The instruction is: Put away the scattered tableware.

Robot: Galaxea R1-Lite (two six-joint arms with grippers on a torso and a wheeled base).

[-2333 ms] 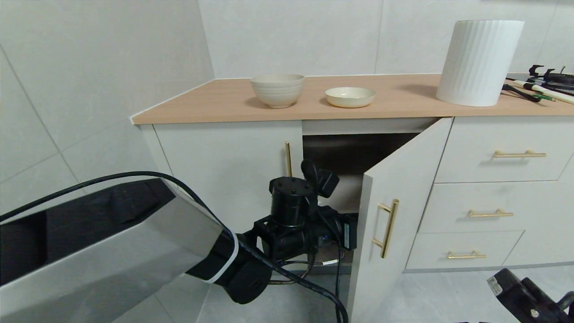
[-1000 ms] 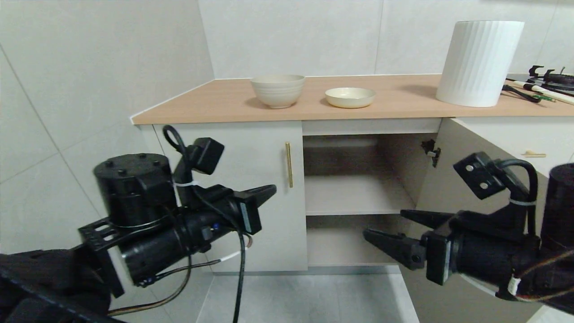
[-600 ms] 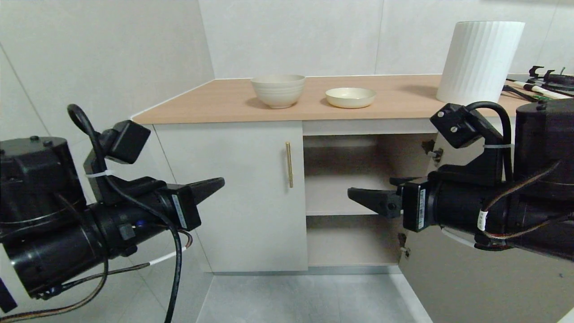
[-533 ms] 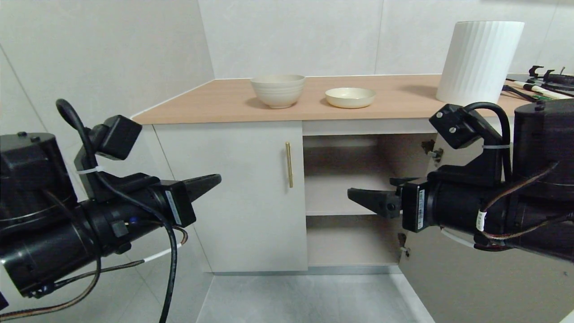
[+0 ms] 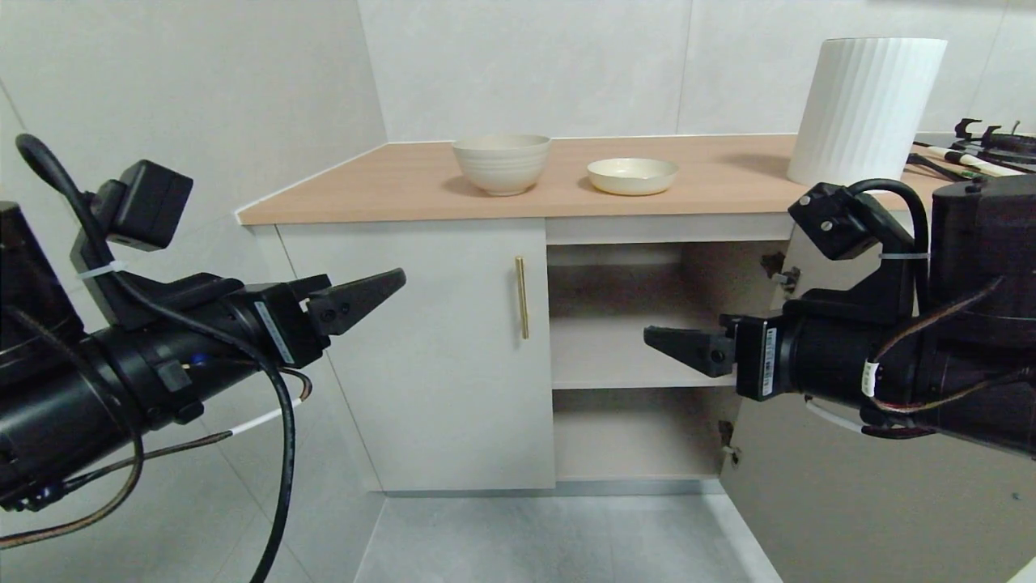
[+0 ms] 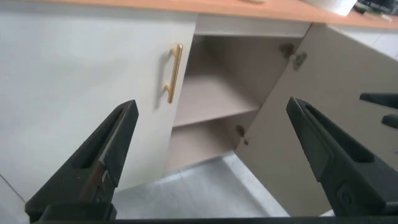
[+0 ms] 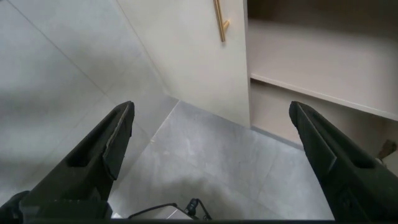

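**A:** Where is the tableware?

**B:** The bowl (image 5: 502,162) and the shallow dish (image 5: 632,175) both stand upright on the worktop (image 5: 388,190), side by side but apart. The bowl is toward the worktop's left end and the dish is nearer its middle.

**A:** Does either gripper have hold of one?

**B:** No. The left gripper (image 5: 360,287) hangs below the worktop's level and out in front of it, near its left corner. Its fingers are spread wide with nothing between them. The right gripper (image 5: 688,338) is also below the worktop, in front of the open compartment (image 5: 631,283). It too gapes wide and carries nothing. The two point toward each other, well apart.

**A:** What sits under the worktop?

**B:** Beneath the bowl there is a closed door (image 5: 437,348) with an upright gold handle (image 5: 522,296) at its right edge. Beneath the dish the compartment stands open, with one shelf (image 5: 623,352) running across it. The open door (image 5: 850,518) is swung out to the right, behind the right arm. A hinge (image 5: 775,271) shows on the compartment's right wall, just under the worktop.

**A:** Is anything else on the worktop?

**B:** A tall white ribbed cylinder (image 5: 866,113) stands toward its right end, well apart from the dish. Past it, at the worktop's far right, lie some dark utensils (image 5: 971,154), too small to tell apart.
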